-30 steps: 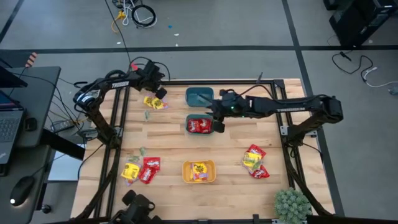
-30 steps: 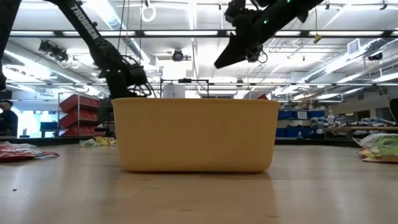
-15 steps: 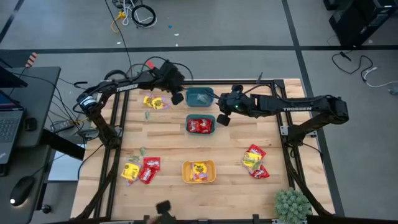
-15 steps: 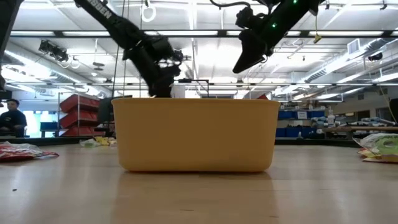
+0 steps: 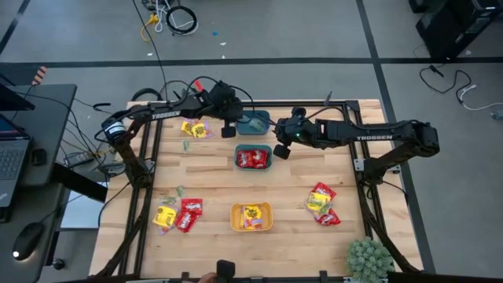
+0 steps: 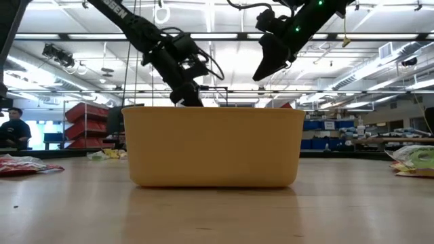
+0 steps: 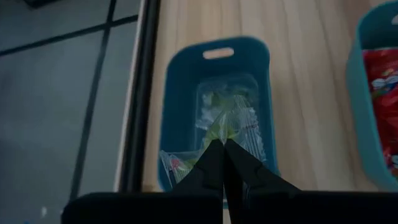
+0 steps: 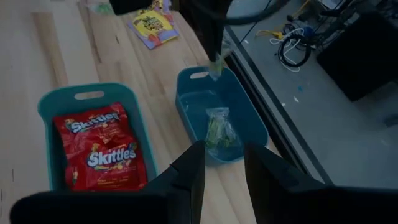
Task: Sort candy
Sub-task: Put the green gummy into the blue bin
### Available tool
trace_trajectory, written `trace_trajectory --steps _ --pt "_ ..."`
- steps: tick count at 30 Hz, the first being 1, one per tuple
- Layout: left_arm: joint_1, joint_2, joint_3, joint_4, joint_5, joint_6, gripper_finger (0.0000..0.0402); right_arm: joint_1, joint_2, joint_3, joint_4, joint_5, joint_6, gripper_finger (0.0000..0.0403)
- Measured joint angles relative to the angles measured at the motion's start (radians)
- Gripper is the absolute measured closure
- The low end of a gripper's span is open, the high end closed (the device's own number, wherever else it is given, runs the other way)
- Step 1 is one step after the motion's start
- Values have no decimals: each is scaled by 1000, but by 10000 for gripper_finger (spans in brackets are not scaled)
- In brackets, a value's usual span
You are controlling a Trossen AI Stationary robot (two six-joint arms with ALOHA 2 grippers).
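Note:
My left gripper [image 5: 229,130] hangs over the left end of the blue bin [image 7: 214,74] at the table's far edge, shut on a small pale green candy packet [image 7: 231,121]. More pale packets [image 8: 217,130] lie in that bin. My right gripper [image 8: 221,158] stands open, holding nothing, above the right end of the teal bin [image 8: 46,102], where red candy packets [image 8: 99,149] lie. A yellow packet [image 5: 194,129] lies on the table left of the blue bin. The orange bin [image 5: 251,216] near the front holds yellow candy. My left gripper pinches the pale green packet by its near edge [image 7: 219,134] between its two shut fingertips. The fingers slant down toward the table's right. In the right wrist view the packet [image 8: 216,65] hangs below the fingertips, clear of the bin.
Red and yellow candy packets lie in a heap at the front left [image 5: 178,214] and another at the front right [image 5: 322,204]. A small green packet [image 5: 185,145] lies near the left frame rail. A plant [image 5: 368,258] stands at the front right corner.
My left gripper has swung from the yellow packet at the far left toward the table's right, rising and rolling, and now hangs over the blue bin with the pale green packet. My right gripper has drawn slightly toward the right.

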Motion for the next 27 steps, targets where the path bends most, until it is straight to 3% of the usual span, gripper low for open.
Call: trace_trajectory --steps 7,18,27 --pt "1 86 11 -5 20 24 401 -2 0 0 11 0 -17 304" --pt "2 244 188 -158 18 18 401 -2 0 0 11 0 -28 304" --pt "1 256 198 -192 -33 -20 379 -3 0 0 10 0 -28 304"
